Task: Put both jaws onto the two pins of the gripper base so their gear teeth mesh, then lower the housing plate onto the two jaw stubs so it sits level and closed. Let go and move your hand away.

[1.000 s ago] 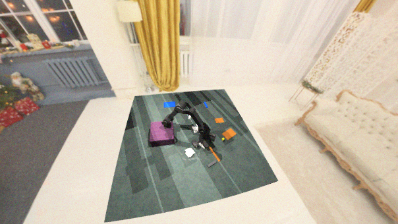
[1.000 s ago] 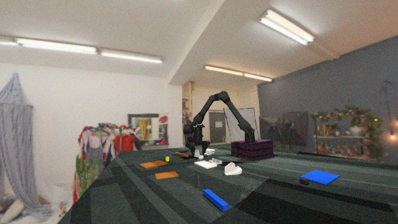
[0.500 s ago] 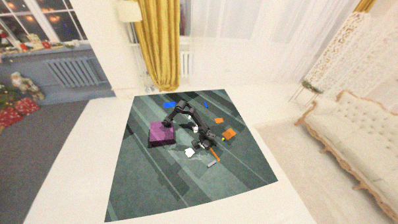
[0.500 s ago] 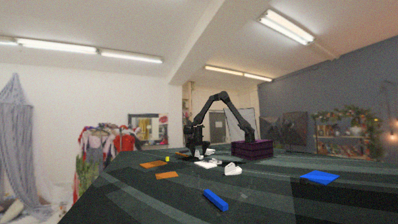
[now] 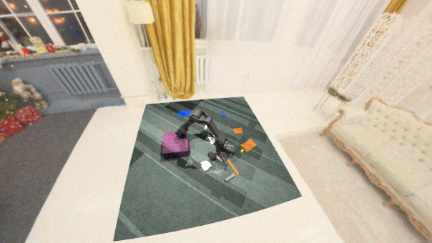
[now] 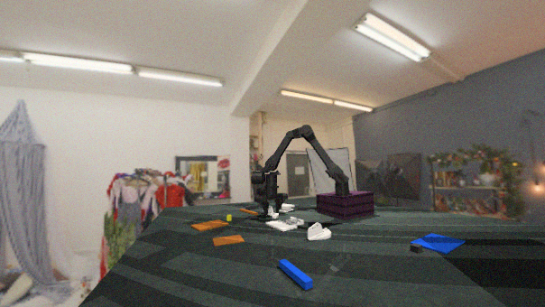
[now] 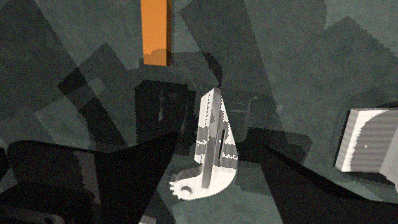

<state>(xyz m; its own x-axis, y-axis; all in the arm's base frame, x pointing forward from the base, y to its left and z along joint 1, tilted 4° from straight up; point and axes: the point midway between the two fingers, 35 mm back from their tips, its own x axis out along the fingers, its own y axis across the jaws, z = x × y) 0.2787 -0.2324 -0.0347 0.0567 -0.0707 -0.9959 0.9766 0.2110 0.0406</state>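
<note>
My gripper (image 5: 219,159) (image 6: 272,218) (image 7: 217,143) points down and is partly open, with its fingers apart on either side of a white toothed jaw (image 7: 222,175). The wrist view shows a gap on both sides of that jaw; its upright fin faces up and its teeth are at lower left. A second white part with an upright fin (image 5: 205,127) (image 6: 318,233) lies apart. A flat white part (image 5: 212,140) (image 6: 281,225) lies nearer the arm. Another white part (image 5: 205,165) (image 6: 287,208) (image 7: 367,140) lies to the wrist view's right. I cannot tell which is base or housing plate.
An orange bar (image 5: 232,166) (image 7: 156,35) lies close to the gripper, with a grey bar (image 5: 229,177) beyond. Two orange plates (image 5: 249,145) (image 5: 237,131), a yellow block (image 5: 242,151) (image 6: 229,218), a blue bar (image 6: 295,274) and a blue sheet (image 6: 438,243) lie around. The arm stands on a purple block (image 5: 175,144).
</note>
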